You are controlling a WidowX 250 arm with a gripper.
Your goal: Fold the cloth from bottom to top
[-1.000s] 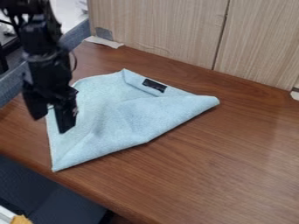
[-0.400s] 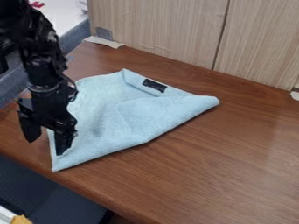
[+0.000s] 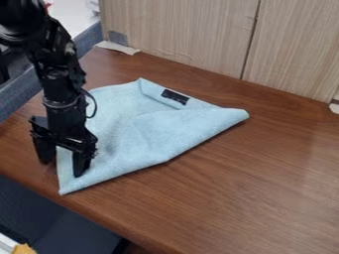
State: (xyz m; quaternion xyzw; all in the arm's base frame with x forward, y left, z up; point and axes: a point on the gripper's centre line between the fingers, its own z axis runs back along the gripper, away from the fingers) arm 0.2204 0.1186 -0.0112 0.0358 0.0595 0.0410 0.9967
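Claw [image 3: 63, 167] astride edge of fuzzy cloth [image 3: 155, 136]

The arm [image 3: 58, 84] is cut off at top left. The pincer [image 3: 63, 166] hides part of the cloth's [image 3: 159, 131] left edge. The counter [image 3: 258, 188] and yellow thing [image 3: 24, 249] run off the bottom. Marks on the tag [image 3: 175, 96] are too small to tell.

Slanting view down onto the table [image 3: 252, 183], seemingly fairly close.

Brown wooden table [image 3: 252, 183], pale panels [image 3: 179, 30] (wood-grained) behind, whitish strip [image 3: 118, 47] by their foot
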